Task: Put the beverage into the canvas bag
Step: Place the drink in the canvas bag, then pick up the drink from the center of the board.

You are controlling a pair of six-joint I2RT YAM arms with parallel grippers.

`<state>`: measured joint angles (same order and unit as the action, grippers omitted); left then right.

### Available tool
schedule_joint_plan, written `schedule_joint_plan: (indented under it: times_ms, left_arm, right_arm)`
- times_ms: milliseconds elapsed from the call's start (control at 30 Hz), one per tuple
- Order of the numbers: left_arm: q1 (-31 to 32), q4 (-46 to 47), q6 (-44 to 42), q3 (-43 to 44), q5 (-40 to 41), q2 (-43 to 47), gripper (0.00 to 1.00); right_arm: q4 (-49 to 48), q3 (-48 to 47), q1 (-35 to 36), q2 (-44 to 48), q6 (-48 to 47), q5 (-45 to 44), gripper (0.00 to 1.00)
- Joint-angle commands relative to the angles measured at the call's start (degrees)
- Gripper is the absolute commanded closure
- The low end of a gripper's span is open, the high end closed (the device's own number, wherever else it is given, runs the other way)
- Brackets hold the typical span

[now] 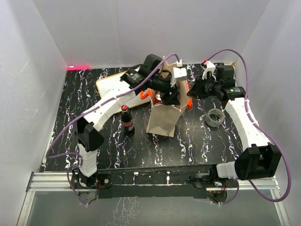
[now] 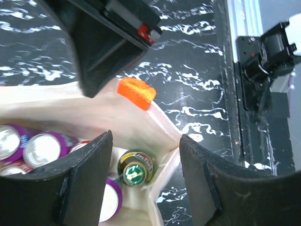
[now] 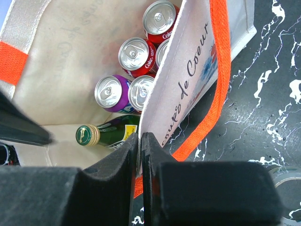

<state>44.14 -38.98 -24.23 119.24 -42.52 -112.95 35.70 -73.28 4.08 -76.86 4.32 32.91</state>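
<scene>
- Bag (image 1: 162,120) stands mid-table with its mouth open; the green bottle (image 2: 135,168) is down inside it, tipped against a corner, cap up.
- Cans (image 3: 136,54) crowd the rest of the bag floor, red ones and purple ones touching each other. A purple one lies just beside the bottle.
- Left gripper (image 2: 146,141) hangs right over the mouth, fingers spread wide and nothing between them; the bottle sits below the gap.
- Right gripper (image 3: 141,141) is clenched on the bag's side wall at the rim, pads pinching the cloth, and an orange handle (image 3: 218,70) runs just beside them.
- Readable writing: "de Coeur" in script on the bag's outer face, "Coke" on the red cans.
- Around the bag: a cola bottle (image 1: 127,120) with a red label stands upright near its left side, and a tape roll (image 1: 215,117) lies near its right.
- A white board (image 1: 120,89) lies flat behind, at the far left.
- Open room lies on the near side, bare black table (image 1: 197,141) veined in white, down to a metal rail (image 1: 155,181).
- White walls (image 1: 47,47) box in the left, back and right edges.
</scene>
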Motion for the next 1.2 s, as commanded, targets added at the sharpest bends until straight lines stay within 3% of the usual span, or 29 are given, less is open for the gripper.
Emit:
schedule_joint_plan:
  times_ms: [0,333,533,700,933,1167]
  left_arm:
    - [-1.3,4.1,3.0,-1.2,7.2,11.0,0.43]
    - [-6.4,-1.5,0.4,-10.6,23.2,26.1,0.35]
    - [-14.0,-6.3,4.0,-21.4,23.2,34.0,0.26]
    - [-16.6,-9.6,5.2,-26.8,22.5,36.1,0.22]
    - [-17.5,-13.5,5.5,-31.0,24.3,36.8,0.22]
    - [-17.6,-17.1,5.9,-32.1,23.0,34.8,0.29]
  right_arm:
    - [-4.1,-1.7,-0.2,3.1,-1.0,2.4,0.88]
    - [-4.8,-1.7,-0.2,3.7,-1.5,3.1,0.82]
    - [-4.6,-1.9,-0.2,3.3,-1.5,2.9,0.82]
    - [-5.1,-1.6,-0.2,2.6,-1.5,3.1,0.82]
    - [-6.2,-0.1,-0.1,3.3,-1.3,2.6,0.82]
    - [-6.3,-0.1,-0.1,3.5,-1.2,2.4,0.82]
